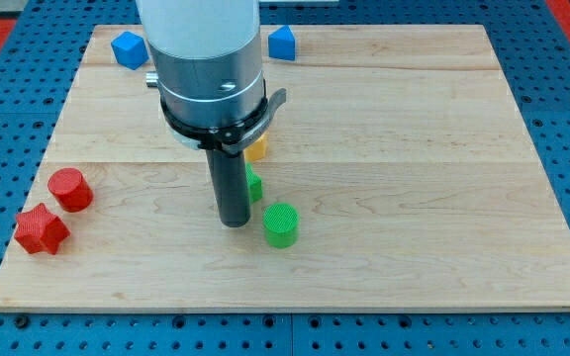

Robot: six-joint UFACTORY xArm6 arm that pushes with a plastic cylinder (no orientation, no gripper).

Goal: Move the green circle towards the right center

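Observation:
The green circle is a short green cylinder standing on the wooden board, a little below the board's middle. My tip rests on the board just to the left of the green circle, with a small gap between them. A second green block sits right beside the rod's right side, mostly hidden by it, so its shape cannot be made out.
A yellow block peeks out under the arm's body above the green ones. A red cylinder and a red star-shaped block lie at the left edge. Two blue blocks lie near the top edge.

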